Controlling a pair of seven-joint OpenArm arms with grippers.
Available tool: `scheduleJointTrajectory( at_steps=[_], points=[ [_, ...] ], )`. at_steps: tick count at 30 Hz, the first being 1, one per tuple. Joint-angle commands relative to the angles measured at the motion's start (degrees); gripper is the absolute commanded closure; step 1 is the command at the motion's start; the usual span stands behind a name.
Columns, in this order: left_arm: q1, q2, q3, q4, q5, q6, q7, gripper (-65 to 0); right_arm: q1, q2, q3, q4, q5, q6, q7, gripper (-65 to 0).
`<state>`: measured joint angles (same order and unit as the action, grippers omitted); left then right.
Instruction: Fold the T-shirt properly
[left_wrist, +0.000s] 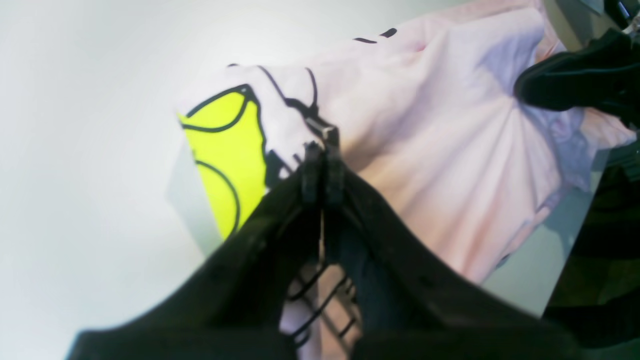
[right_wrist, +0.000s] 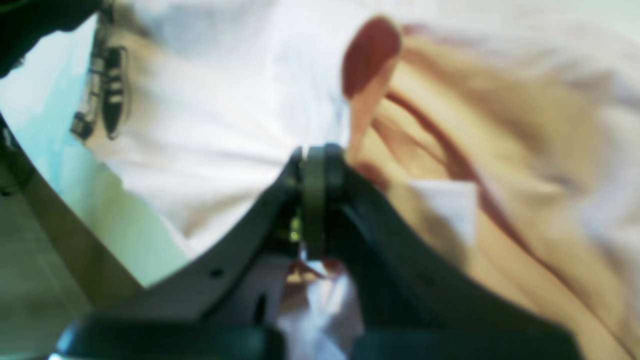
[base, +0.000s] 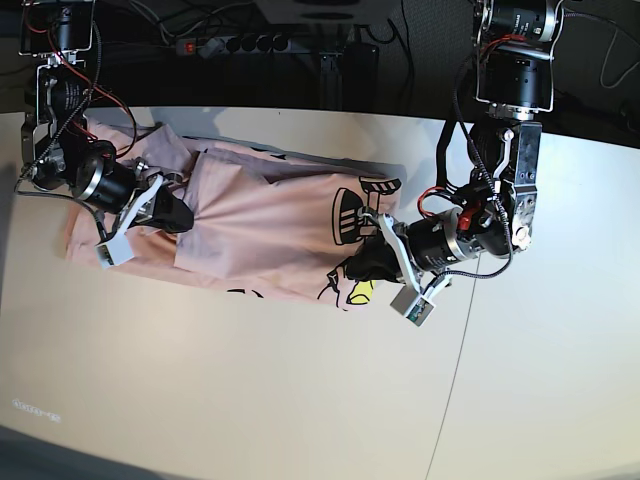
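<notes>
The pale pink T-shirt lies stretched sideways across the white table, partly folded over itself, with black lettering and a yellow-black graphic at its right end. My left gripper is shut on that end. In the left wrist view its closed fingertips pinch the T-shirt beside the yellow graphic, and the cloth edge hangs a little above the table. My right gripper is shut on the shirt's left part. Seen from the right wrist, the gripper bunches the T-shirt into creases.
The white table extends toward the front, with a thin seam running down its right part. Behind its rear edge are a power strip and cables in the dark. Both arm bases stand at the back corners.
</notes>
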<state>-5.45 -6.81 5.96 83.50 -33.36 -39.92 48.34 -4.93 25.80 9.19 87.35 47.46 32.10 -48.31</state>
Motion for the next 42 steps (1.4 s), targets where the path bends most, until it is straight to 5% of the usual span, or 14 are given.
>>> scheduleJointTrajectory(
  at_steps=[1, 15, 24, 30, 39, 42],
  points=[
    [-1.18, -0.02, -0.09, 0.74, -0.35, -0.08, -1.68, 0.0, 0.61, 1.46, 0.72, 0.66, -0.31, 2.69, 0.94, 0.0],
    [-1.03, -0.04, -0.09, 0.72, 1.46, -0.08, -1.84, 0.0, 0.63, 2.08, 0.72, -3.89, -7.37, 2.64, 5.29, 0.0],
    [-0.87, -0.07, -0.09, 0.72, 1.51, -0.08, -1.84, 0.0, 0.76, 2.08, 2.62, -1.88, 0.68, 2.69, 5.44, 0.0],
    [-0.87, -2.43, -0.09, 0.72, 1.49, -0.08, -2.25, 0.0, 0.74, 2.16, 14.43, 2.91, 3.98, 2.69, 1.05, 0.0],
    [-0.63, -5.62, -0.09, 0.72, 0.98, -0.08, -2.23, -0.6, 0.31, 11.78, 29.31, -8.0, 2.49, 2.62, 1.25, 0.0],
    [0.35, -5.64, -0.09, 0.72, 1.03, -0.08, -2.1, -10.0, 0.33, 14.75, 29.31, -16.7, 2.62, 2.6, 2.45, 0.0]
  ],
)
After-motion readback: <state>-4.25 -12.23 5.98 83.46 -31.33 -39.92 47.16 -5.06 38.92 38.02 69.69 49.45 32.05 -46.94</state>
